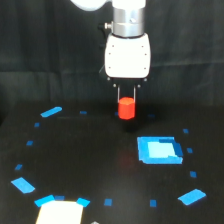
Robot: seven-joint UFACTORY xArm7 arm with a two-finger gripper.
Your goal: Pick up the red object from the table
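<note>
Gripper (127, 93): points straight down from its white body, thin fingers on either side of the red object's top.
Red object (126, 108): upright between the fingers; whether it touches the counter cannot be told.
Counter (90, 165): black, dotted with blue tape marks.
Blue square patch (159, 149): toward the exterior view's right, apart from the red object.

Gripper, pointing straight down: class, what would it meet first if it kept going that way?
The gripper points down at the red object, already between its jaws; whether they grip it is unclear. Below lies the table.
</note>
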